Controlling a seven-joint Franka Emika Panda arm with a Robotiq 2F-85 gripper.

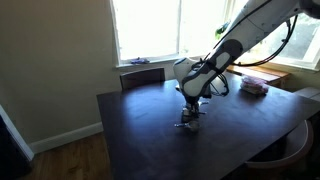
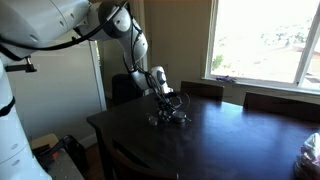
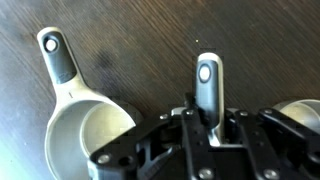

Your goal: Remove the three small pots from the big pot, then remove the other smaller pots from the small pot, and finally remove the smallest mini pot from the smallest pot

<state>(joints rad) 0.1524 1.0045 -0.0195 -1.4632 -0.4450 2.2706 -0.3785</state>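
**Gripper clamped on a pot handle, low over the dark table**

We found the gripper (image 3: 210, 128) low over the dark wooden table (image 3: 130, 30), its jaws drawn together on the grey handle (image 3: 207, 80) of one small pot. The bowl of that pot was hidden beneath the gripper, so we could not judge its size. In the wrist view a wider silver pot (image 3: 88, 135) lay just beside it toward the picture's left, bowl up, its own handle clear of the jaws. The rim of another pot (image 3: 303, 112) showed at the right edge. In both exterior views the cluster of pots (image 1: 187, 124) (image 2: 165, 119) sat near the table's middle, directly under the arm, too small for us to separate. A pinkish stack (image 1: 253, 87) sat well apart, near the window.
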